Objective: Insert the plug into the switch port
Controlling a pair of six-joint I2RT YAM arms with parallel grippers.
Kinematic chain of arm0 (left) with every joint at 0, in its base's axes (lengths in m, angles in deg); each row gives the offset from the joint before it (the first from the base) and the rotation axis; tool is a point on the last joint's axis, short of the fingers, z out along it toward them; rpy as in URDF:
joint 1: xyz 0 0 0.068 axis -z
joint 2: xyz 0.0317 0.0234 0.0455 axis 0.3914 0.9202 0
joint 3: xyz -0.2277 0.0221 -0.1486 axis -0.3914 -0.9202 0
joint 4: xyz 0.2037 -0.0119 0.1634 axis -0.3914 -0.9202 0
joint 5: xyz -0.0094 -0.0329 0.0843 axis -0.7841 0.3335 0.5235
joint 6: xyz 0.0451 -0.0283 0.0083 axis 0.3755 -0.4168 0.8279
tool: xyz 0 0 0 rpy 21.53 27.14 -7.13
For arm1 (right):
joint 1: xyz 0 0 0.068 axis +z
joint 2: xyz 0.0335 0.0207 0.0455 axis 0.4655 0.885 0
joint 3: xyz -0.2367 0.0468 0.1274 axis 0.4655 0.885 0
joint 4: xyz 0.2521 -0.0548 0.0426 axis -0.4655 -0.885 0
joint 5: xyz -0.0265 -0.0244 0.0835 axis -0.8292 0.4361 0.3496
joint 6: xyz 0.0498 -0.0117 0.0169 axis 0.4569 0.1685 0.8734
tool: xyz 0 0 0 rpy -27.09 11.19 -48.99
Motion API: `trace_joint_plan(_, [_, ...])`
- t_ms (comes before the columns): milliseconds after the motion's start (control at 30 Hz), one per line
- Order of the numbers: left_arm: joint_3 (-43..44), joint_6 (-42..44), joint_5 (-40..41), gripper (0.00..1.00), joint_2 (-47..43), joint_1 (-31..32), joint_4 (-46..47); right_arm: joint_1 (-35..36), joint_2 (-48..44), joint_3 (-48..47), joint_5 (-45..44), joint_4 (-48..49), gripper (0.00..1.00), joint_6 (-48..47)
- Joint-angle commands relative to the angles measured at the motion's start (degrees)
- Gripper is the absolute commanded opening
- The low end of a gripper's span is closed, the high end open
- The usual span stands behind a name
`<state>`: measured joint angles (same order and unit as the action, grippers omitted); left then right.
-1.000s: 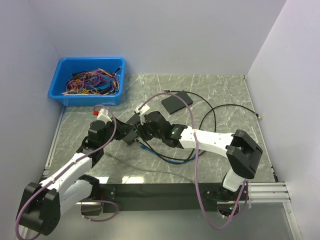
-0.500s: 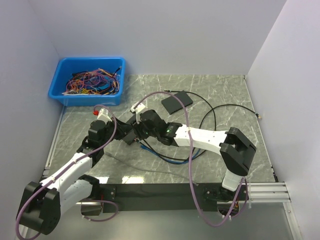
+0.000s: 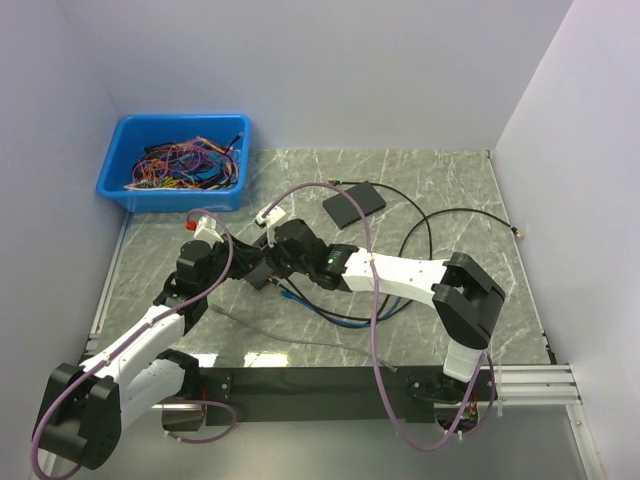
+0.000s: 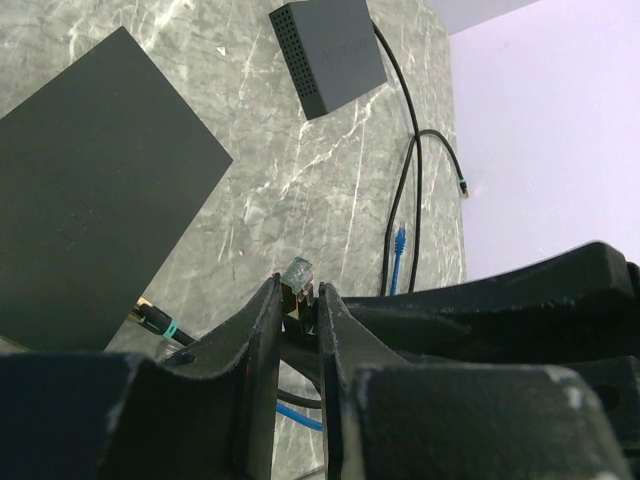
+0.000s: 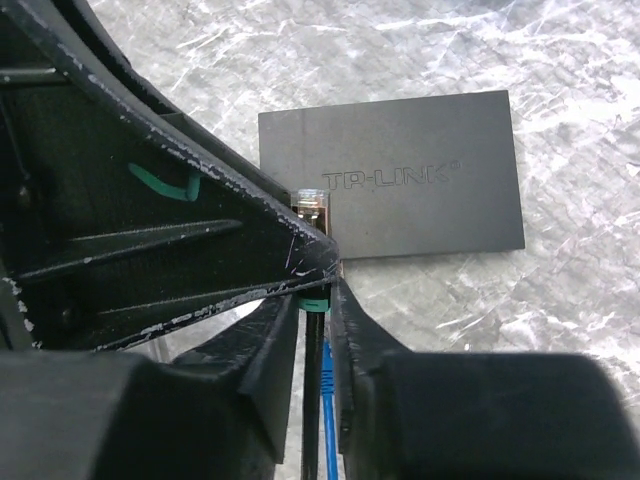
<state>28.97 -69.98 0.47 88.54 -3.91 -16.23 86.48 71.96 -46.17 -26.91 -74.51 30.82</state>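
Note:
The dark flat TP-LINK switch (image 5: 400,175) lies on the marble table; it also fills the left of the left wrist view (image 4: 95,190). In the top view it is mostly hidden under the two grippers. My left gripper (image 4: 300,298) is shut on a clear plug (image 4: 298,274). My right gripper (image 5: 315,325) is shut on a black cable with a green band (image 5: 315,303). A plug tip (image 5: 312,204) shows at the switch's near edge, partly hidden behind the left gripper's finger. In the top view the left gripper (image 3: 252,272) and right gripper (image 3: 278,255) meet.
A second dark box (image 3: 353,203) lies behind, with black cables (image 3: 440,215) looping right. A blue cable (image 3: 325,312) lies under the right arm, with a loose blue plug (image 4: 398,238). A blue bin of wires (image 3: 180,160) stands at the back left.
My right arm has stretched further left, bringing its gripper closer over the left gripper. The left arm has stayed in place.

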Motion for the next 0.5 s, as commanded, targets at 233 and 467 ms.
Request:
trace_joint_plan(233, [-0.69,-0.81,0.03,0.00,0.04,0.29,2.88,0.41,-0.88,-1.53,-1.78,1.81,0.34,0.91])
trace_joint_plan(467, [-0.69,-0.81,0.29,0.01,-0.32,0.29,2.71,0.32,-2.55,-0.83,-2.57,2.25,0.41,1.26])
